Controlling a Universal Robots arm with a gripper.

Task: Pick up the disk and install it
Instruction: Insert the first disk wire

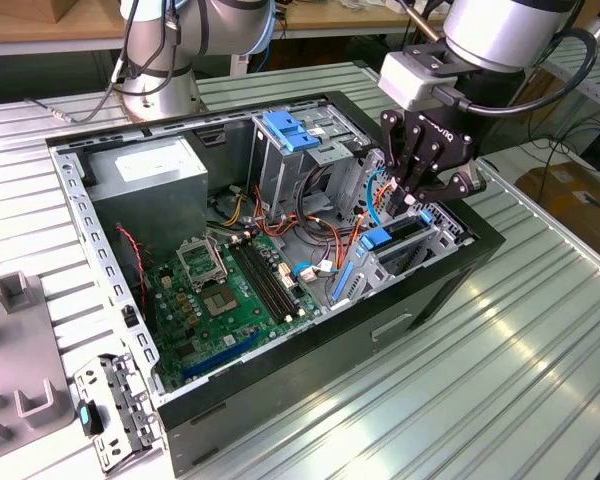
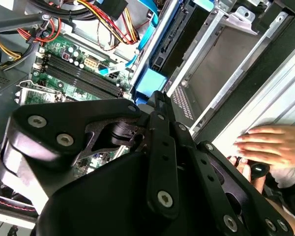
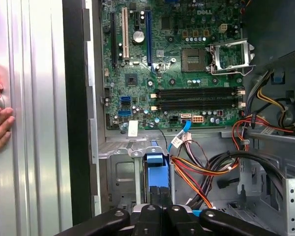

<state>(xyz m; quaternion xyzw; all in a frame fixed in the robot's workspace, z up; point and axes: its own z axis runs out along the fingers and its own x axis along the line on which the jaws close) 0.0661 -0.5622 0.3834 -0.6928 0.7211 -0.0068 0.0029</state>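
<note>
The disk, a dark drive in a bright blue carrier, stands on edge in the silver drive bay at the case's corner on the exterior view's right. The first wrist view shows its blue end, and so does the second wrist view. My gripper hangs straight over the disk, black fingers pressed together and tips right at the carrier's upper edge. Whether the tips touch the carrier I cannot tell. Nothing is held between the fingers.
The open black computer case lies on a ribbed metal table. Inside are the green motherboard, a power supply, loose cables and a tall silver cage with a light-blue latch. A person's hand rests beside the case.
</note>
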